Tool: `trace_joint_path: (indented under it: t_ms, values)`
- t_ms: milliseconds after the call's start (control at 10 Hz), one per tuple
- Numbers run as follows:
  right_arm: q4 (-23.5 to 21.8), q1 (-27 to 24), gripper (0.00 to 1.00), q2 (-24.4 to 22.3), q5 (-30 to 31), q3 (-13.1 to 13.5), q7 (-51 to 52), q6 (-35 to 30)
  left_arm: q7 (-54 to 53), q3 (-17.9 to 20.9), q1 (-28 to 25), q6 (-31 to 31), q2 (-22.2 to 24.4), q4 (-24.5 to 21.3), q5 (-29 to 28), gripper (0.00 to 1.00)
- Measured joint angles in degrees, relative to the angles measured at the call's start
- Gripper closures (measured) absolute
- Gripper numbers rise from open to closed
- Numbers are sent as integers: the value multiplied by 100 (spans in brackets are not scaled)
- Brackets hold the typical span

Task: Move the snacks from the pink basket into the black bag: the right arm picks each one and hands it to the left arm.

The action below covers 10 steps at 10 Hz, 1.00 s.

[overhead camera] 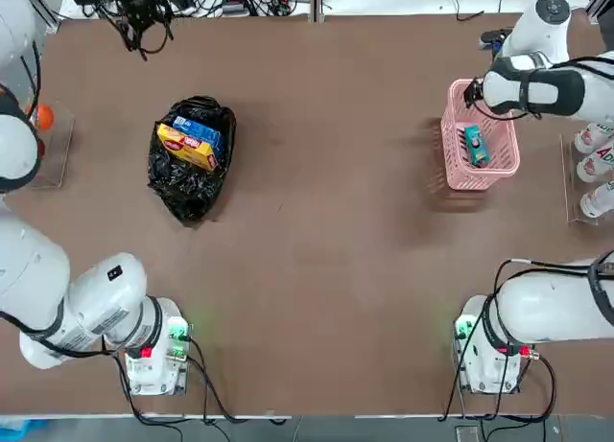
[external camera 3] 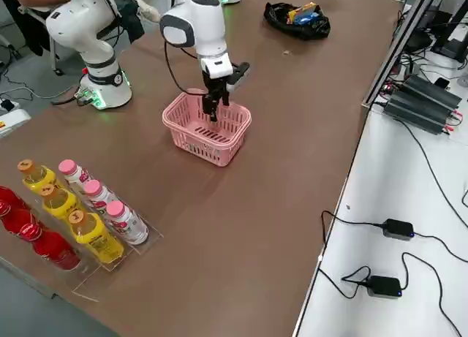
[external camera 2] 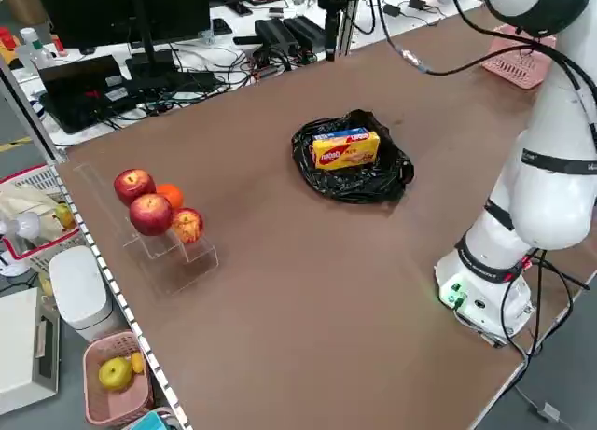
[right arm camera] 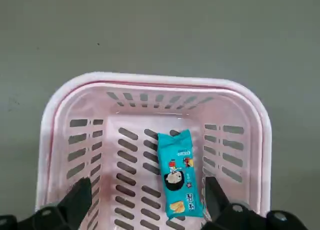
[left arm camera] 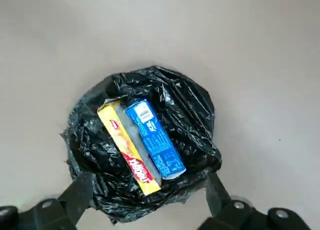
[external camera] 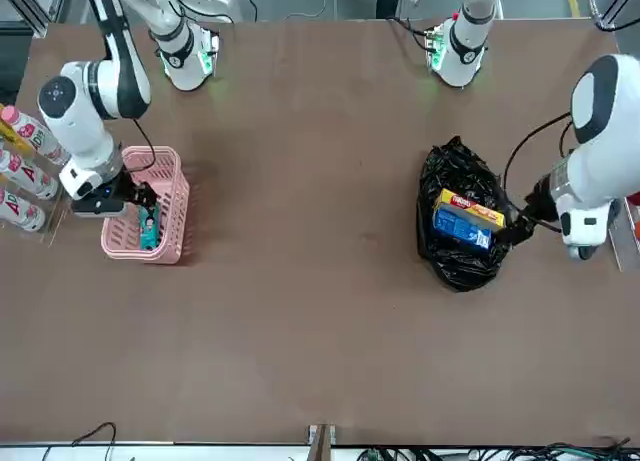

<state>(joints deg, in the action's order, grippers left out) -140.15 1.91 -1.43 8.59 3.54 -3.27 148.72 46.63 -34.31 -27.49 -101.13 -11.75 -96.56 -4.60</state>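
Observation:
The pink basket (overhead camera: 451, 145) stands at the table's right side, with one small teal snack (overhead camera: 475, 145) lying on its floor (right arm camera: 180, 175). My right gripper (right arm camera: 146, 187) hovers open just above the basket (external camera: 175, 196), fingers pointing down into it and holding nothing (external camera 3: 215, 103). On the left half of the table, the black bag (overhead camera: 187, 188) lies open with a yellow-orange pack (overhead camera: 185, 147) and a blue pack (overhead camera: 200, 130) inside. Raised beside the bag, my left gripper (external camera: 515, 226) is open and empty, looking down on the bag (left arm camera: 190, 105).
White bottles with red lettering (overhead camera: 595, 164) lie along the right table edge, with more bottles (external camera 3: 88, 213) on a clear stand. Apples and an orange (external camera 2: 154, 211) sit on a clear stand at the left edge. Cables (overhead camera: 144, 11) crowd the far edge.

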Motion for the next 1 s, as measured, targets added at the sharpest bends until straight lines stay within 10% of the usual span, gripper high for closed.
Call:
trace_joint_path:
  t_ms: [400, 1000]
  values:
    - [-7, -225, 0, 541, 87, 4, 27, 578, -2558, 1331, 1084, 347, 380, 775, 787, 0]
    - [-7, -240, 0, 935, 87, -1, -189, 826, -3615, 2571, 2802, 1009, 1158, 806, 346, 0]
